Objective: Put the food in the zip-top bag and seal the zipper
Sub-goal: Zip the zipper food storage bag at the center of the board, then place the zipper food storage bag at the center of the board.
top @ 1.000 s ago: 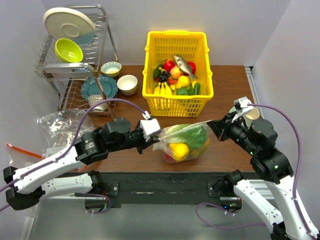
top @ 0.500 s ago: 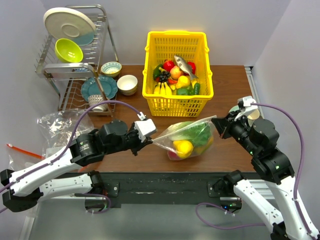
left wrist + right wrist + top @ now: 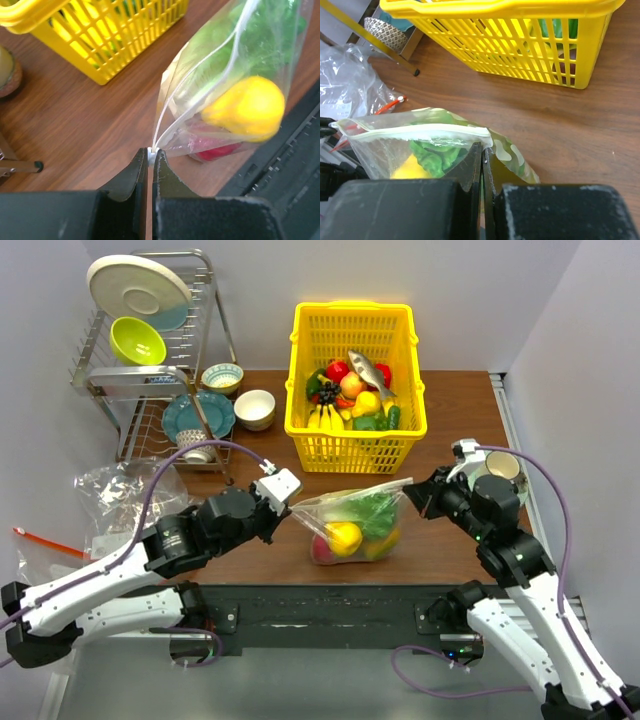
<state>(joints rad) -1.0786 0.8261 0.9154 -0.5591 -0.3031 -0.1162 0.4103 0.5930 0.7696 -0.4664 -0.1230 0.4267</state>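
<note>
The zip-top bag (image 3: pixel 350 528) hangs stretched between my two grippers, low over the table's near edge. Inside are the food pieces: green lettuce (image 3: pixel 375 510), a yellow piece (image 3: pixel 343 537) and a red piece (image 3: pixel 322 548). My left gripper (image 3: pixel 292 503) is shut on the left end of the zipper (image 3: pixel 352 491); the wrist view shows the strip's corner pinched in that gripper (image 3: pixel 151 152), below the yellow piece (image 3: pixel 247 107). My right gripper (image 3: pixel 413 493) is shut on the right end. There the white zipper (image 3: pixel 420 132) runs left from the gripper (image 3: pixel 482 147) over the lettuce (image 3: pixel 437 152).
A yellow basket (image 3: pixel 352 312) full of toy food stands just behind the bag. A dish rack (image 3: pixel 150 370) and bowls (image 3: pixel 254 408) fill the back left. Crumpled plain clear bags (image 3: pixel 115 490) lie at the left, and a cup (image 3: pixel 502 466) sits by the right arm.
The bag and both grippers have shifted a little to the left. The grips on the two ends have not changed.
</note>
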